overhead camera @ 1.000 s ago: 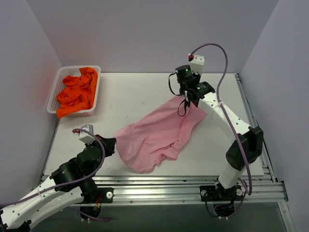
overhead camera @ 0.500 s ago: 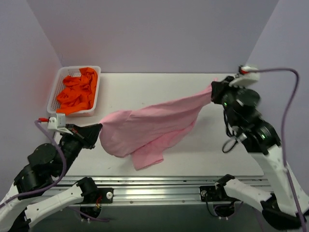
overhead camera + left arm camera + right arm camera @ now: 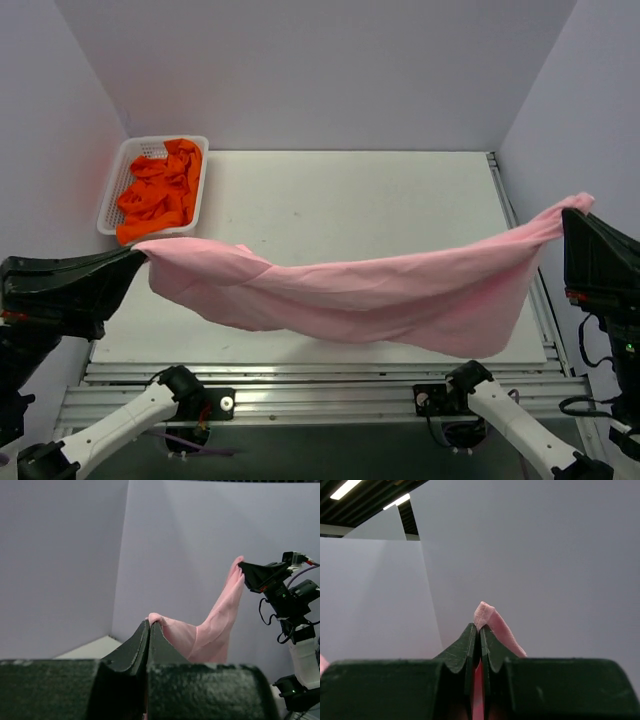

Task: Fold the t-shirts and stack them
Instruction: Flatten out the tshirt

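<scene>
Aloft over counter (image 3: pixel 350 200): pink t-shirt (image 3: pixel 370 295), stretched wide, sagging mid-span. Its left end is pinched in left claw (image 3: pixel 138 254), jaws closed tight on cloth; right end clamped likewise in right claw (image 3: pixel 568 212). Far-left corner: orange t-shirts (image 3: pixel 160 195) heaped in white basket (image 3: pixel 113 178)

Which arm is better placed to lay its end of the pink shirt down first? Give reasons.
Left, probably: the left gripper pinches the pink shirt over the table; the right gripper appears beyond its right edge.
</scene>
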You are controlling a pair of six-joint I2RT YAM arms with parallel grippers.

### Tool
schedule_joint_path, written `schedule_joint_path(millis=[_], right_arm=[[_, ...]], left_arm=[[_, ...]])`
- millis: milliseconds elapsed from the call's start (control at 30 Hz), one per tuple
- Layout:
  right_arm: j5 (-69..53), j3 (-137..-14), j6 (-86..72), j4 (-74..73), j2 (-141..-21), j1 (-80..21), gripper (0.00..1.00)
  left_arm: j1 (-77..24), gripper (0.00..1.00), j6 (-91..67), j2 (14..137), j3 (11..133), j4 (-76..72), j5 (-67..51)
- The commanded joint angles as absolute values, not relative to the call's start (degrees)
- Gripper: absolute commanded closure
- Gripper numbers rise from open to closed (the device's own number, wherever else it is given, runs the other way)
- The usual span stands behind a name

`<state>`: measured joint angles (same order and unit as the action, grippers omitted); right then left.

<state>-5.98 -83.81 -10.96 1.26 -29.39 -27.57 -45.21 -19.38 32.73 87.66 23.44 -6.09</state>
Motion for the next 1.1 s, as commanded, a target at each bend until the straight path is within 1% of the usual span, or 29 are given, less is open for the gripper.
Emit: schedule_joint_path(millis=[0,33,100,167,233,267,367,433,467,533,567,633,667,700,733,767,800,833,867,900,933,967,1000,1033,1067], right_arm=[[-2.48,-87.18,-10.81,0.27,-39.08,-26.28,1.0],[2.24,-88.23,-11.16,-1.56,-40.68,-26.19,1.0],[6.92,-91.13,-12.12,-4.74,-45.23,-26.1,1.0],[12.27,-92.02,-12.56,-6.76,-49.19,-26.02,1.0],[15.98,-91.93,-13.01,-8.17,-51.84,-26.02,1.0],[20.0,-91.59,-13.18,-9.22,-53.16,-26.02,1.0],[25.91,-87.82,-14.85,-9.67,-59.14,-26.02,1.0],[31.71,-83.16,-16.69,-9.32,-64.58,-25.93,1.0],[33.38,-81.23,-17.57,-8.01,-68.51,-25.84,1.0],[36.82,-76.13,-19.41,-6.34,-73.19,-24.88,1.0],[37.61,-75.16,-20.29,-4.94,-78.78,-24.18,1.0],[38.49,-73.83,-21.79,-2.91,-85.13,-22.16,1.0],[37.8,-74.52,-23.89,-2.64,-92.3,-19.36,1.0],[36.84,-75.75,-25.21,-2.64,-96.11,-17.86,1.0],[36.48,-80.63,-26.36,-3.85,-100.33,-16.54,1.0],[36.04,-84.16,-27.24,-4.39,-108.64,-14.52,1.0],[36.04,-88.55,-27.42,-6.13,-112.81,-13.63,0.82],[37.86,-99.21,-27.77,-10.85,-117.11,-12.84,0.59],[39.53,-104.27,-27.95,-12.64,-124.12,-11.87,0.41],[41.2,-109.29,-28.12,-14.57,-126.97,-11.52,0.04],[42.87,-114.03,-27.95,-17.81,-129.53,-11.08,0.0],[43.06,-121.22,-27.51,-18.8,-132.86,-10.73,0.0],[43.41,-123.64,-26.73,-19.5,-133.67,-10.11,0.0],[43.77,-125.14,-26.37,-19.86,-134.03,-9.93,0.0],[43.94,-124.9,-26.11,-19.43,-132.99,-9.67,0.0]], left_arm=[[-36.08,0.98,-18.28,33.66,92.28,19.6,-17.05],[-34.12,0.98,-18.28,33.58,92.37,19.51,-17.92],[-29.65,0.98,-18.54,33.66,91.07,19.25,-17.49],[-27.96,0.98,-18.46,33.92,88.96,19.25,-16.1],[-26.73,0.98,-18.72,34.19,83.87,18.02,-14.6],[-26.28,0.98,-18.63,34.8,82.02,16.54,-12.15],[-23.21,0.98,-20.47,38.3,75.08,12.59,-8.54],[-22.59,0.98,-22.41,40.59,68.4,9.25,-5.9],[-22.59,0.98,-22.85,43.3,65.77,4.53,-4.67],[-22.59,0.98,-23.73,47.53,59.37,-0.42,-1.15],[-22.5,0.98,-23.56,53.64,58.02,-5.22,-0.53],[-22.41,0.98,-21.72,61.92,57.65,-8.34,2.8],[-21.89,0.98,-20.06,71.45,59.92,-10.44,3.6],[-21.45,0.98,-19.34,77.02,62.03,-11.42,4.56],[-20.84,0.98,-19.07,87.87,65.1,-10.99,4.83],[-19.09,0.98,-18.72,93.11,72.61,-10.81,4.75],[-17.85,0.98,-19.24,98.65,77.56,-9.51,4.4],[-16.54,0.98,-20.12,108.53,83.26,-4.1,2.74],[-15.48,0.95,-21.61,112.81,95.15,-1.0,2.12],[-13.55,0.83,-22.4,116.77,100.75,2.95,1.5],[-12.93,0.74,-22.67,122.29,105.42,6.03,0.02],[-12.66,0.62,-22.76,123.91,109.21,7.2,0.26],[-12.74,0.39,-22.59,125.14,114.56,8.08,1.05],[-12.74,0.33,-22.24,126.29,116.61,9.91,1.66],[-12.74,0.25,-22.06,126.21,118.2,10.45,2.71]])
